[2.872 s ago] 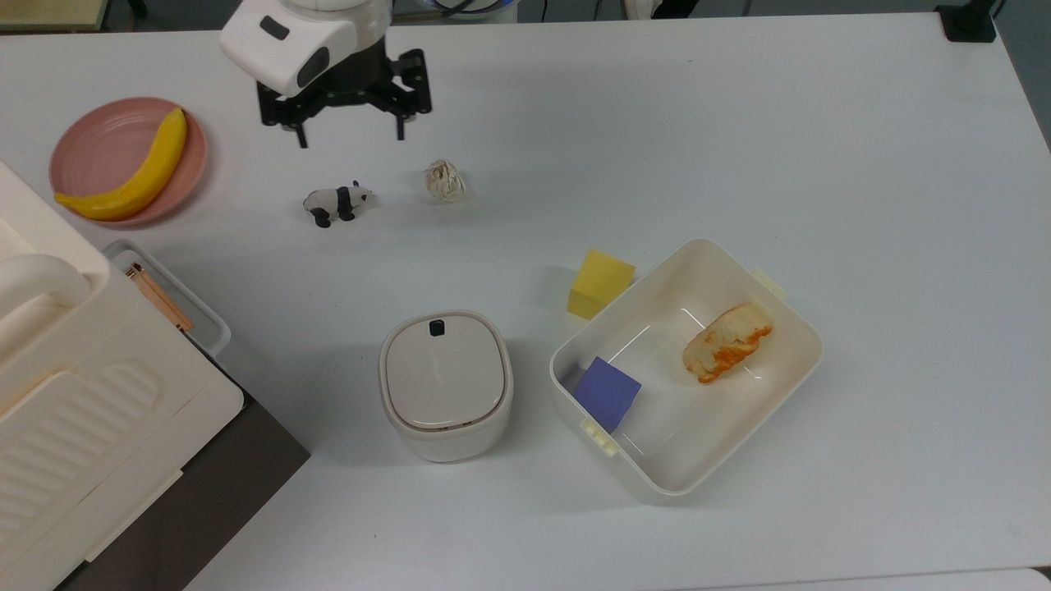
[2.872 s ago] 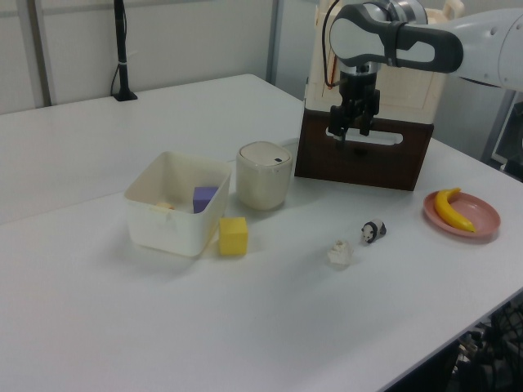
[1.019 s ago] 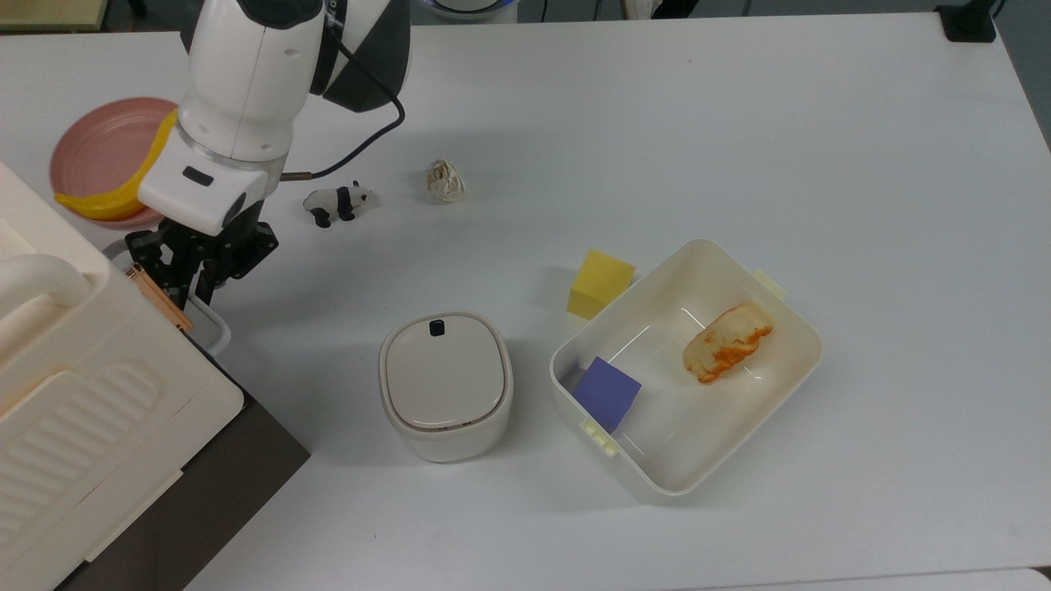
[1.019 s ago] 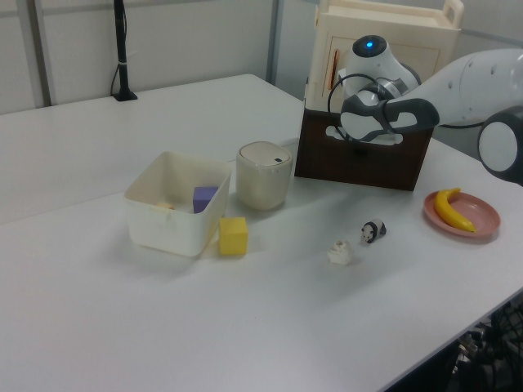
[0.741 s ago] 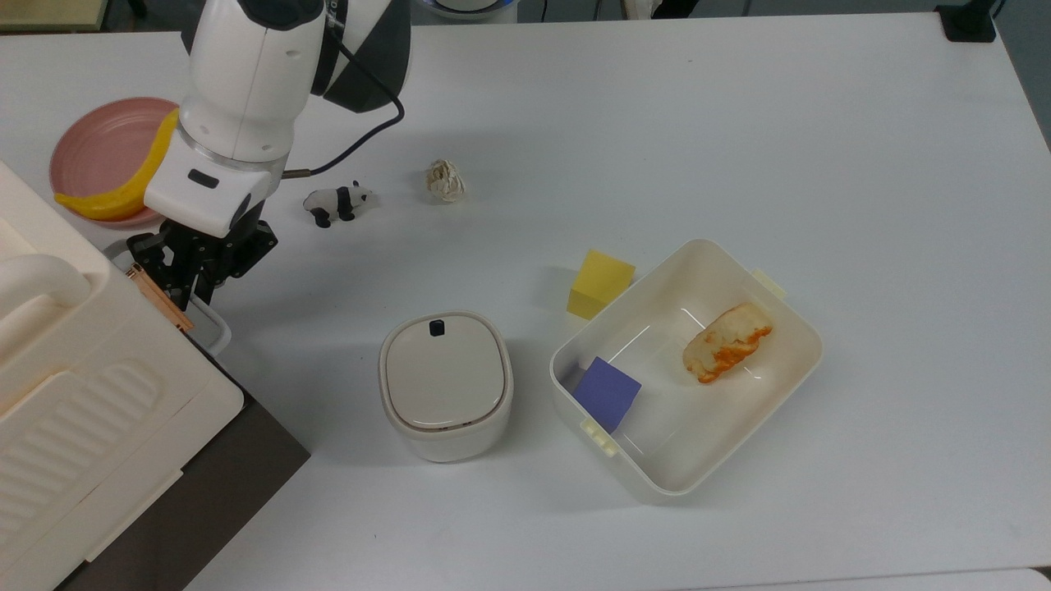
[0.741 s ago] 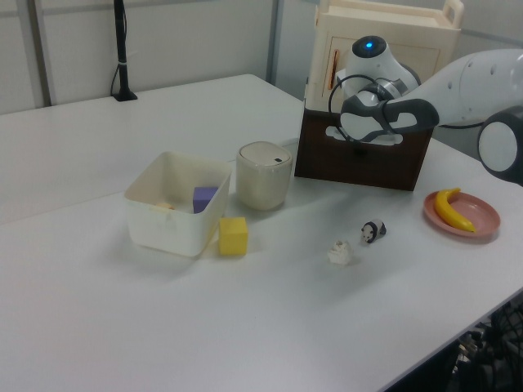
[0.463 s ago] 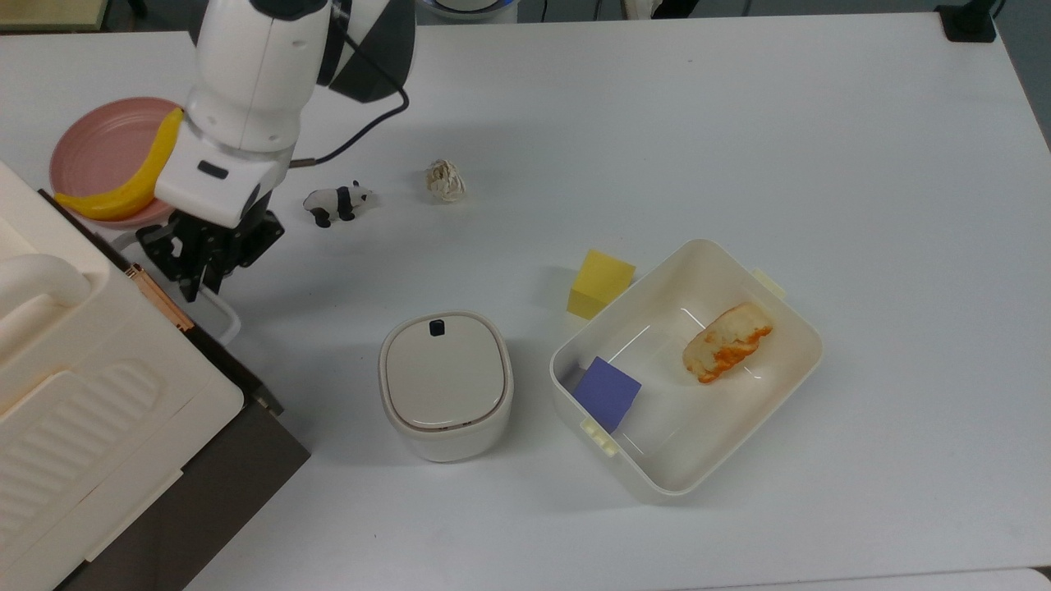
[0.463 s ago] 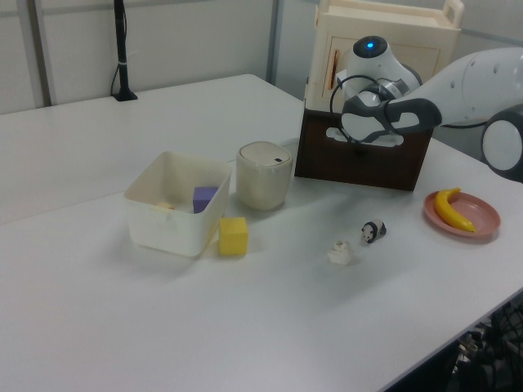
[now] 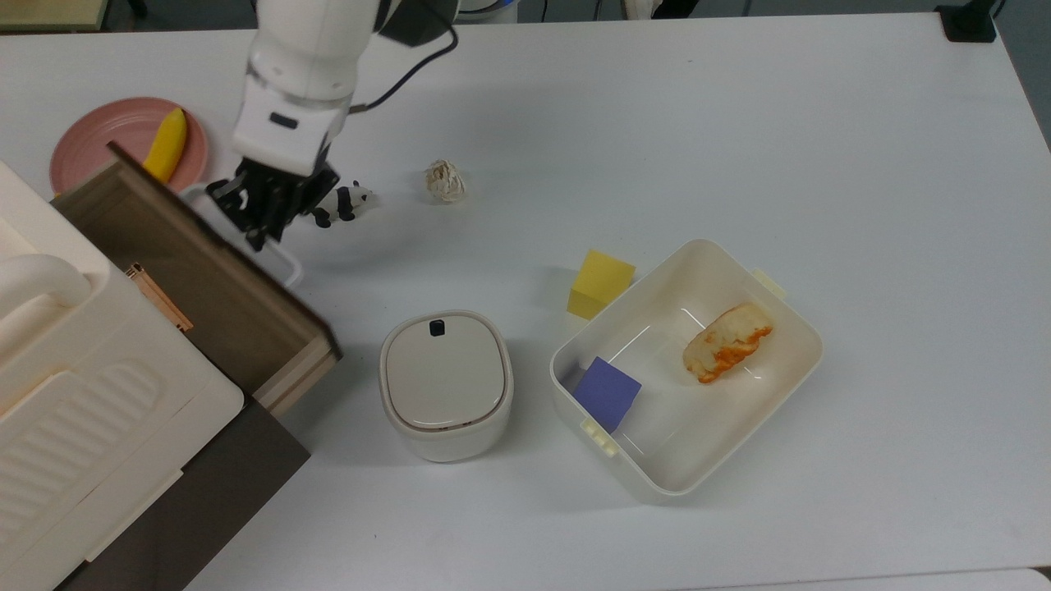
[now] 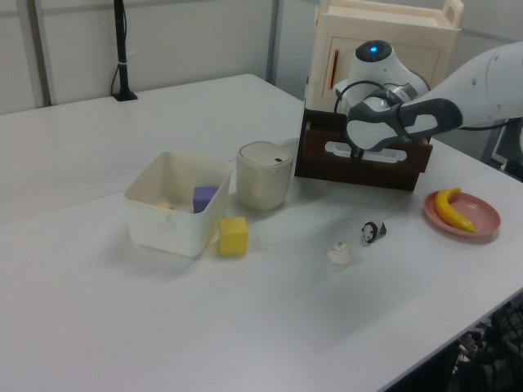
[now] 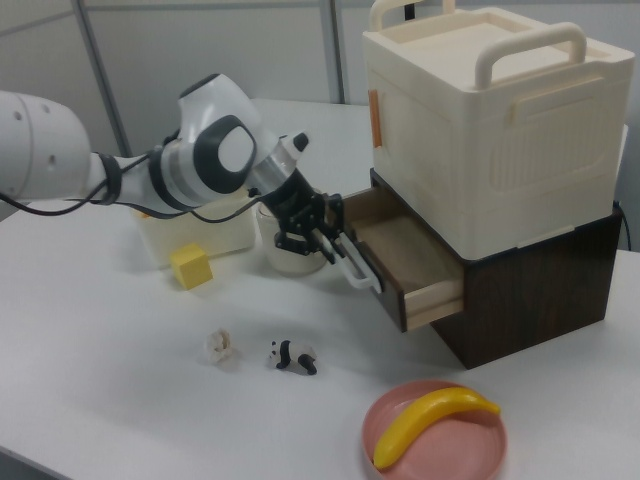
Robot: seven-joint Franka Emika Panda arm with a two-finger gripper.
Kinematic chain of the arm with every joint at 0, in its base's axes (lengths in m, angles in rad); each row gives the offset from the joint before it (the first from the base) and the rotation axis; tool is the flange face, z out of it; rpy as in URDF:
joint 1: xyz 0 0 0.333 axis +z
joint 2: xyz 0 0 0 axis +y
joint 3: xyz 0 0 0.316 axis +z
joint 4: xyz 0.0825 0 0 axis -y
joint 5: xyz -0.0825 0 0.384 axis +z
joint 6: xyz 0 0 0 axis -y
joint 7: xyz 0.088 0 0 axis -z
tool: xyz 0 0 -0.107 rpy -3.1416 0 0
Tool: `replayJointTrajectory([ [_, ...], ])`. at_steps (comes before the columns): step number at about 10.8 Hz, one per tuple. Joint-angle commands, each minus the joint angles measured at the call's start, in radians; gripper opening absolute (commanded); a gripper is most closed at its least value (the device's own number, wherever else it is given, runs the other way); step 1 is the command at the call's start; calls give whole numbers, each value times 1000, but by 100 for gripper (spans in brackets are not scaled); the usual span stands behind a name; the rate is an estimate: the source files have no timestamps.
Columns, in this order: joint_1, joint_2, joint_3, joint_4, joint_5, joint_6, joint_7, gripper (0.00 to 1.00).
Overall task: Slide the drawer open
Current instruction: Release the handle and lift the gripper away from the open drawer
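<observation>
The drawer (image 9: 215, 283) is well out now, where half a second back it showed just a sliver beyond the cream ribbed case (image 9: 78, 394), and its light plywood floor is bare to the top view. The pincer (image 9: 261, 215) is clenched on the white loop handle (image 9: 277, 254) at the drawer's dark front panel, and it has travelled with that panel away from the case. The front panel now stands near the toy panda (image 9: 338, 202), with a clear gap between them, and in the top view the drawer's far corner covers the lower part of the banana (image 9: 167, 144) on the pink plate (image 9: 107, 131). Beyond the drawer's near corner, the lidded cream pot (image 9: 446, 384), yellow block (image 9: 601, 284) and white tub (image 9: 722, 460) lie as before on the counter (image 9: 739, 123).
</observation>
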Motion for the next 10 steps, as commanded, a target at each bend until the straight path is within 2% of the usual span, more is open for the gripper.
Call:
replayJointTrajectory([
  [1, 17, -126, 20, -79, 59, -145, -99, 0],
  [2, 18, -126, 27, -70, 101, -186, -127, 0],
  [3, 18, -118, 31, -50, 157, -196, -109, 61],
  [4, 17, -114, 31, -41, 191, -196, -65, 100],
  [7, 17, -121, 43, -39, 199, -211, -40, 100],
  [9, 15, -141, 106, 8, 207, -365, -14, 100],
  [10, 14, -143, 147, 60, 274, -474, 35, 100],
])
